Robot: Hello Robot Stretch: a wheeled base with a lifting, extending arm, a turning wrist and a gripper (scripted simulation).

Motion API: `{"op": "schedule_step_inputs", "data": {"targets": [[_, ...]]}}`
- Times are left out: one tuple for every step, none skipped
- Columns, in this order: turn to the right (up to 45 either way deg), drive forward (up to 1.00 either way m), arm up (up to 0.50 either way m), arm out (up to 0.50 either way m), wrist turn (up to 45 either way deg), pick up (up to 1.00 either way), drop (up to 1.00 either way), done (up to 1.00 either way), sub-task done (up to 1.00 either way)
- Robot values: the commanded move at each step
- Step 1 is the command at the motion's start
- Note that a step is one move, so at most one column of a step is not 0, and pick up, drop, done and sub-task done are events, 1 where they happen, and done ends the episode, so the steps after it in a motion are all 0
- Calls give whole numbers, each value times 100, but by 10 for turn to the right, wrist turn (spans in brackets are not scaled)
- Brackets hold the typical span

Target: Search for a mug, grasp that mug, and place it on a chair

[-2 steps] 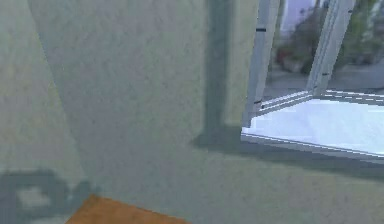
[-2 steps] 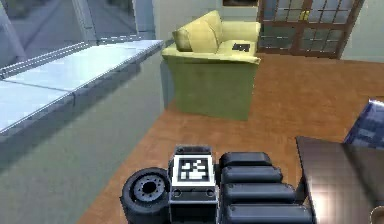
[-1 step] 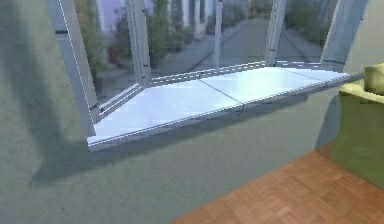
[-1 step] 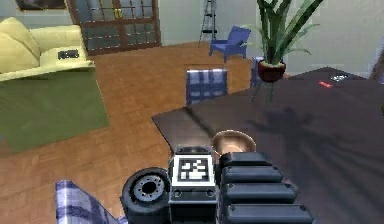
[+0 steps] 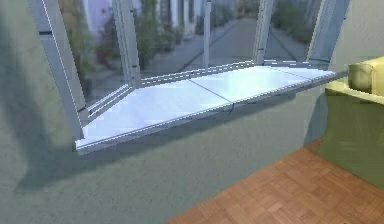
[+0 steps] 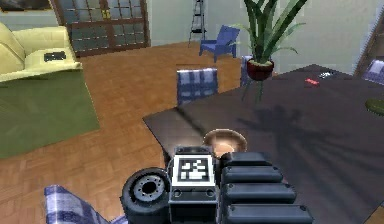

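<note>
Cropping is the main headache for us: the gripper sits right at the arm side view's bottom edge. It's just a dark rounded body left of a white marker square, with the ribbed black arm beside it. Its far end is cut off, so we can't tell whether it has hold of anything. The near plaid chair at bottom left is mostly cut off too.

On the dark matte table we get a round brownish bowl just past the marker, a little red thing farther out, and a small blob at the right edge. Those last two are too small to name, so we can't say if either is a mug.

The far plaid chair, in checked blue-and-white fabric, stands against the table's far side, and a blue chair sits well beyond it by the wall. A spiky plant in a red pot is at the table's far end; on it or behind it, we can't tell. The puffy yellow-green sofa carries a flat dark object.

In the forward view there's a smooth pale bay-window sill above a wood parquet floor, and the sofa is clipped at the right edge.
</note>
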Motion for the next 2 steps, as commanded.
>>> {"op": "schedule_step_inputs", "data": {"targets": [[0,0,0,20,0,0,0,0,0],[0,0,0,0,450,0,0,0,0]]}}
